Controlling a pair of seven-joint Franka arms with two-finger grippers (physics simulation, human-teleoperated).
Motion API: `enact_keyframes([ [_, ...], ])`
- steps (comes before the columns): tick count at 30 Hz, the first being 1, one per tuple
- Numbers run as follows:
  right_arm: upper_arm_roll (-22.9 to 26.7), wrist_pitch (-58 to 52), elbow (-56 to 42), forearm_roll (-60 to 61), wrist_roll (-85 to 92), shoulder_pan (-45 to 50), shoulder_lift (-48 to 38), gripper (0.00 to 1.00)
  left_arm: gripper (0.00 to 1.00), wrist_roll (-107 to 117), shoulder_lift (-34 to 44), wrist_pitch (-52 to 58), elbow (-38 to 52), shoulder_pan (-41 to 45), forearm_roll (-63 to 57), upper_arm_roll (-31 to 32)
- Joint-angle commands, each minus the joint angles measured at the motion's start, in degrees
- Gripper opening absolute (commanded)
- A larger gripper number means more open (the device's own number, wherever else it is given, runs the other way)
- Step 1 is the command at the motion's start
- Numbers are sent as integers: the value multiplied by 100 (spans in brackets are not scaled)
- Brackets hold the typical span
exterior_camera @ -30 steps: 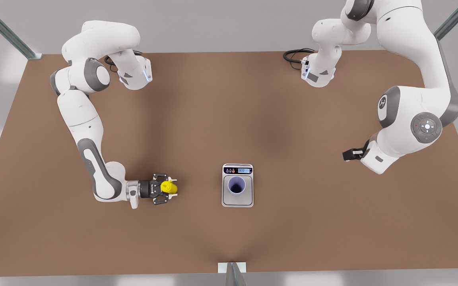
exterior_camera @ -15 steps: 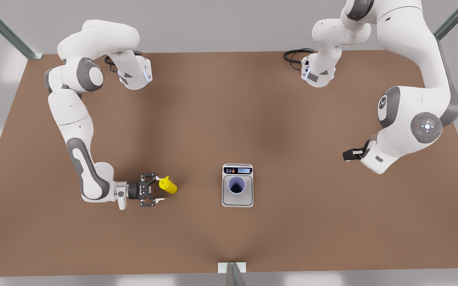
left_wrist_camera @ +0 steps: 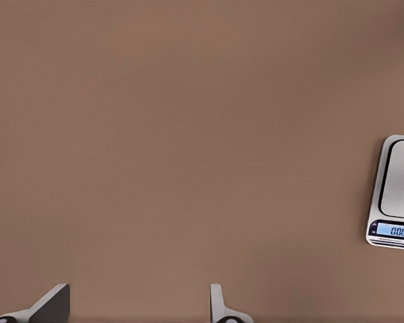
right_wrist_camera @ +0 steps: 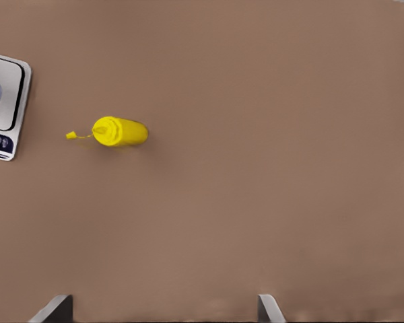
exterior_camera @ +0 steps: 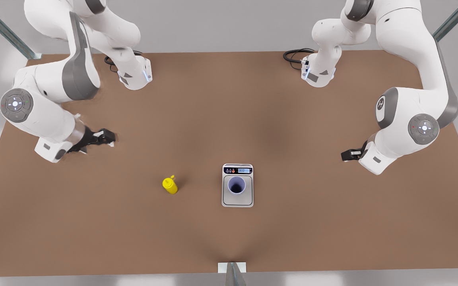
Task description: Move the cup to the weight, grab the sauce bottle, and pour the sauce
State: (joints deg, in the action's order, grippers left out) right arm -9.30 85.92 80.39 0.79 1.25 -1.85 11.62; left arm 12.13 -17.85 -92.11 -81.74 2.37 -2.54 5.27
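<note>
Reading 0.00, weight [exterior_camera: 237, 201] under cup [exterior_camera: 236, 185], sauce bottle [exterior_camera: 170, 186] nearby, left gripper [left_wrist_camera: 138, 306] and right gripper [right_wrist_camera: 161, 306] open

Both arms [exterior_camera: 50, 107] have glossy white rounded shells with grey bands at the joints, and each carries a round grey disc with a small lit white centre and tiny red and green dots. Black cables coil beside their white bases [exterior_camera: 318, 73], which bear thin blue light strips. The hands are black with pale grey fingertips [left_wrist_camera: 54, 303].
</note>
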Motion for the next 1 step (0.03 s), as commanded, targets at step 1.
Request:
enact_keyframes([
  [1, -2, -5, 3, 0, -19, 53, -2, 100, 100, 0, 0, 0, 0, 0, -1, 0],
])
